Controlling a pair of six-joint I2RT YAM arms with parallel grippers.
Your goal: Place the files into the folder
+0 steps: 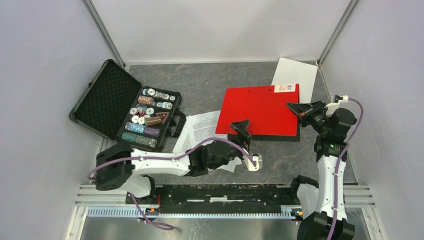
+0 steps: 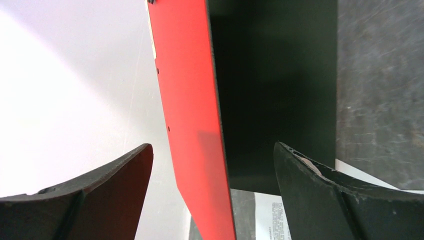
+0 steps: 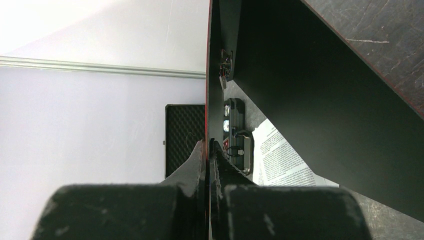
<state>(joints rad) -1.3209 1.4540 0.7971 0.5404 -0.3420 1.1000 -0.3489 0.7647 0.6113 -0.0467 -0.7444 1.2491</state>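
Note:
The red folder (image 1: 260,107) lies mid-table with its top cover raised off the black bottom flap. My right gripper (image 1: 296,108) is shut on the cover's right edge; in the right wrist view the thin cover runs up from between the jaws of the right gripper (image 3: 209,147). My left gripper (image 1: 241,128) is open at the folder's near-left corner. In the left wrist view the red cover (image 2: 190,100) stands edge-on between the fingers of the left gripper (image 2: 212,165), touching neither. The files (image 1: 200,127), printed sheets, lie left of the folder, partly under my left arm.
An open black case of chips (image 1: 145,120) sits at the left, lid (image 1: 105,97) propped back. A blank white clipboard (image 1: 296,72) lies behind the folder at the back right. Enclosure walls close in the table on three sides.

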